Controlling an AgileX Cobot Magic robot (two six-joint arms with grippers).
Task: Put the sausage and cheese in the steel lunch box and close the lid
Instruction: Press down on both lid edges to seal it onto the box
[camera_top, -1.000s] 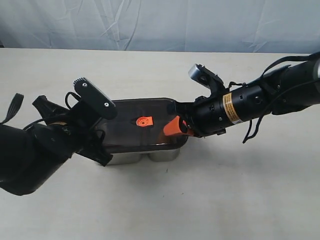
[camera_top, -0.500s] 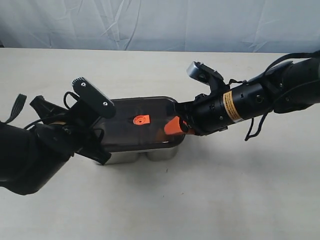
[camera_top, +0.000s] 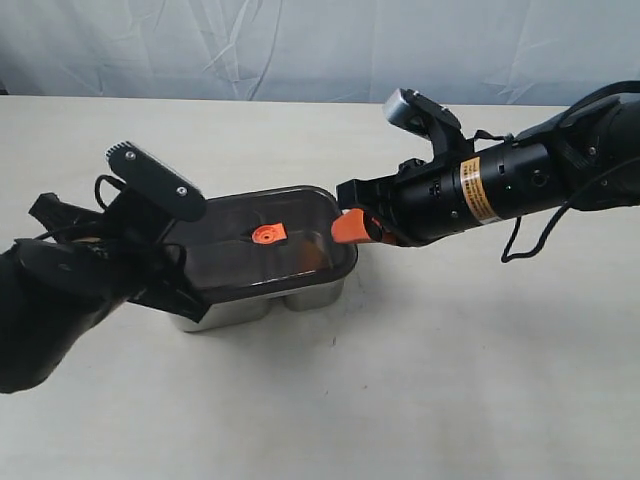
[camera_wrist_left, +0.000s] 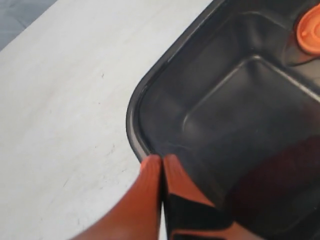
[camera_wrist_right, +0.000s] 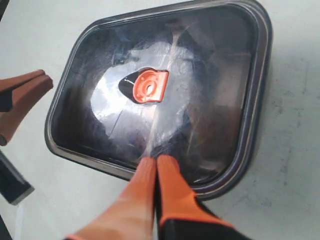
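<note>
The steel lunch box (camera_top: 305, 299) stands mid-table with the dark see-through lid (camera_top: 250, 262) lying on top of it, its orange valve tab (camera_top: 265, 234) in the centre. My left gripper (camera_wrist_left: 161, 160) is shut, tips just above the lid's (camera_wrist_left: 240, 110) rounded corner at the left end. My right gripper (camera_top: 346, 228) is shut too, its tips (camera_wrist_right: 156, 161) raised above the lid's (camera_wrist_right: 210, 75) rim at the right end. Neither holds anything. The sausage and cheese are hidden; the smoky lid shows nothing clear beneath it.
A bare beige table (camera_top: 430, 380) surrounds the box. A blue cloth backdrop (camera_top: 320, 45) hangs behind the far edge. The left arm's bulk (camera_top: 60, 300) covers the table at the front left, and the right arm (camera_top: 520, 180) stretches in from the right.
The box and lid have slid to the left, turning a little. Both arms moved up, and both grippers stayed shut.
</note>
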